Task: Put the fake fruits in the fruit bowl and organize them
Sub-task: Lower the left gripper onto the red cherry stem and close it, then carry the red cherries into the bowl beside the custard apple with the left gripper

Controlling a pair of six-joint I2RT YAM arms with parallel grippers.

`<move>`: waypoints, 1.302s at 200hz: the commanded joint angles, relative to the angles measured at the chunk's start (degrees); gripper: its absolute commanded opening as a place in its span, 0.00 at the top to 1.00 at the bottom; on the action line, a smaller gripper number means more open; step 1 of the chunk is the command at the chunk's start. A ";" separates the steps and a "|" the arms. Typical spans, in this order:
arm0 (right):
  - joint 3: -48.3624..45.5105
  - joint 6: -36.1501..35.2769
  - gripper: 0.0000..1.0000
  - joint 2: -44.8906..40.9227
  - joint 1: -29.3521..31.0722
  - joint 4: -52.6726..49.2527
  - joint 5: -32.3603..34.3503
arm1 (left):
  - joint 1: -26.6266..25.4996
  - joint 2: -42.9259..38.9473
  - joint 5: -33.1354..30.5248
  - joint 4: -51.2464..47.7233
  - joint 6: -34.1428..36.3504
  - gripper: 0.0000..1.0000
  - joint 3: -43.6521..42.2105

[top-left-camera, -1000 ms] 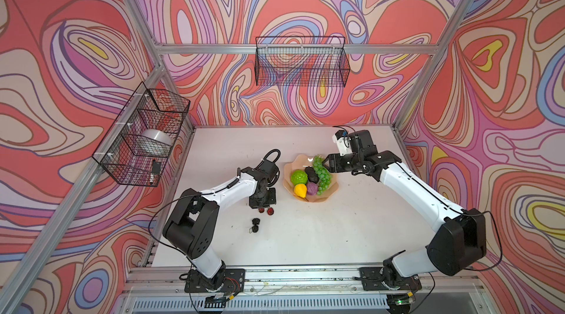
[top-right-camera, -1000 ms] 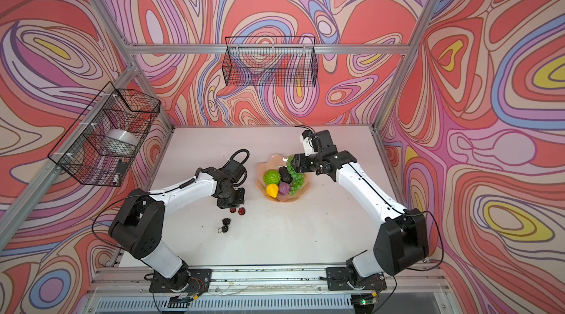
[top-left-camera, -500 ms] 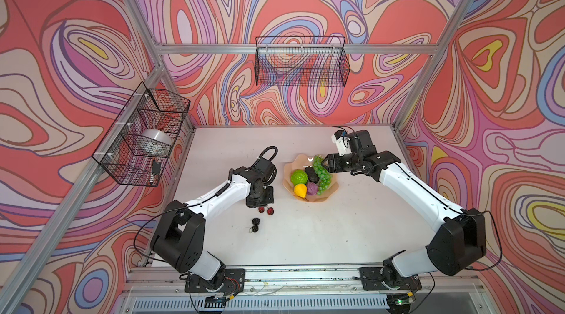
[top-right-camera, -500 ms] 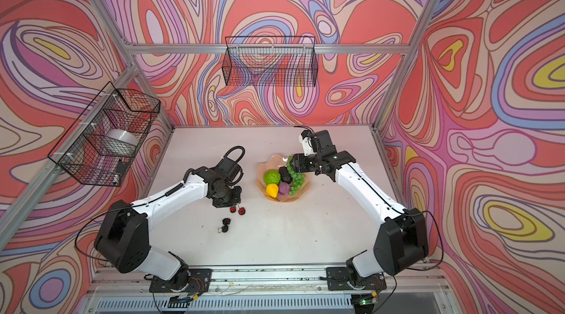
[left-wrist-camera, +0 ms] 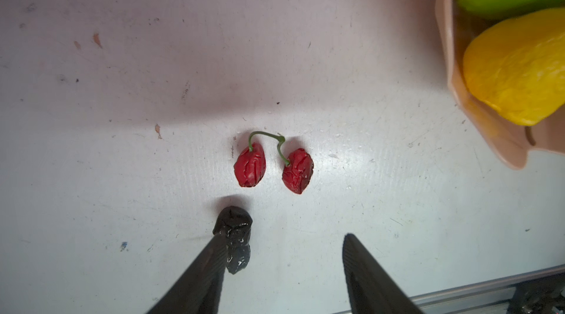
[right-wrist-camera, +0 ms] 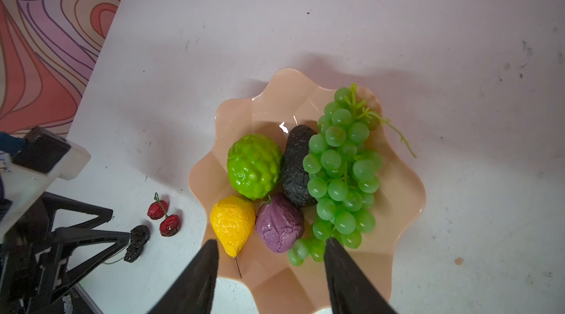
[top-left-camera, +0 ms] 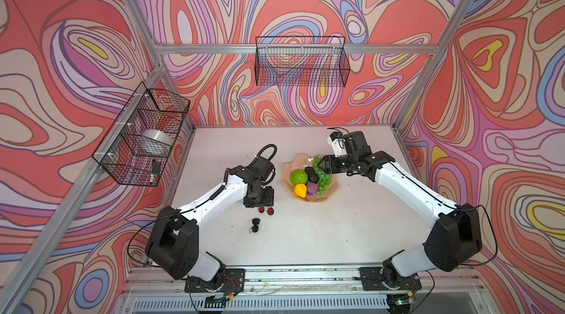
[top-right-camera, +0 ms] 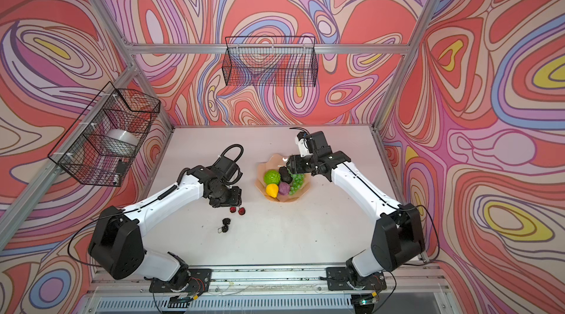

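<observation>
The peach-pink fruit bowl [right-wrist-camera: 406,199] [top-left-camera: 331,188] holds the green grape bunch [right-wrist-camera: 339,168], dark avocado [right-wrist-camera: 295,168], bumpy lime-green ball [right-wrist-camera: 253,170], yellow fruit [right-wrist-camera: 232,223] and purple ball [right-wrist-camera: 279,223]. My right gripper [right-wrist-camera: 271,241] [top-left-camera: 321,164] hovers open over the bowl's rim, holding nothing. Left of the bowl, the red cherry pair [left-wrist-camera: 272,165] [top-left-camera: 266,210] and the black berries [left-wrist-camera: 234,236] [top-left-camera: 255,225] lie on the table. My left gripper [left-wrist-camera: 284,242] [top-left-camera: 260,202] stands open just above them, one fingertip beside the berries and nothing between the fingers.
A wire basket [top-left-camera: 143,141] on the left wall holds a silver metal bowl [top-left-camera: 156,141]. Another wire basket [top-left-camera: 301,61] hangs on the back wall. An aluminium rail [top-left-camera: 290,272] runs along the table's front edge.
The left gripper's jaws have opened above the cherries, and the left arm's elbow has swung out to the left. The right arm has shifted slightly left; the fruits have not moved.
</observation>
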 commanded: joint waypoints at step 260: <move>0.50 0.13 0.42 2.14 0.83 -0.16 0.70 | 0.35 11.99 -1.01 9.82 2.77 0.61 0.86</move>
